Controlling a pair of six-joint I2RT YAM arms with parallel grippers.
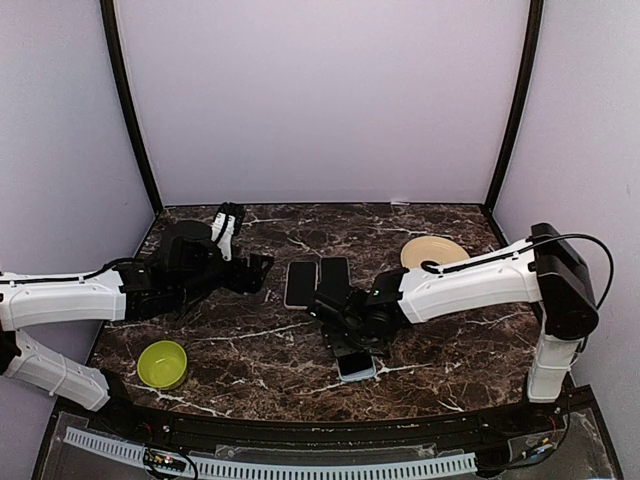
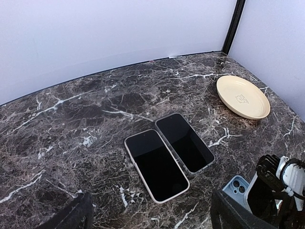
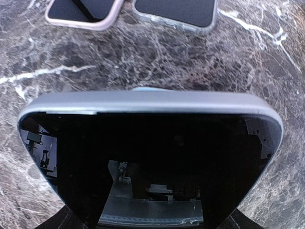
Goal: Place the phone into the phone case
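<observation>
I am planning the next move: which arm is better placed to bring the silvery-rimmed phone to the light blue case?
Right. The right gripper holds the silvery-rimmed phone, tilted up off the marble, close to the light blue case. The left gripper is open and empty.

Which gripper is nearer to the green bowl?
Left. The left gripper hangs beyond the green bowl, slightly right; the right gripper, holding the phone, is much farther right.

In my right wrist view the phone [image 3: 152,157] is cut off at its near end and hides much of the table [image 3: 157,57].
</observation>
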